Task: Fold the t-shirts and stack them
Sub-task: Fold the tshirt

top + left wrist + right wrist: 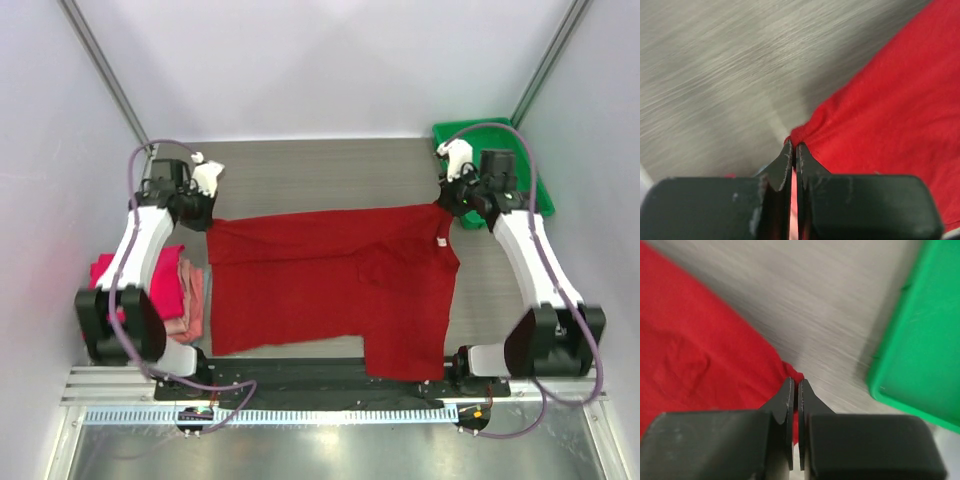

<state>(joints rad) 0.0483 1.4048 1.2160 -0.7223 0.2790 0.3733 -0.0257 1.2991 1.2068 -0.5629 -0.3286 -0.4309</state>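
The large crimson cloth t-shirt's point(320, 280) edge nearest the green plastic tray point(543, 195) was pinched by left gripper point(792, 148) and right gripper point(794, 385); an even fold seemed due.

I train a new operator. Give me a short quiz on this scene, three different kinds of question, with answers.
1. True or false: the left end effector and the right end effector are both shut on the crimson t-shirt.
2. Where is the green tray? A: far right corner. B: near left corner. C: on the shirt.
3. Fill in: the folded pink t-shirts lie beside the ___ arm.
Key: 1 true; 2 A; 3 left.
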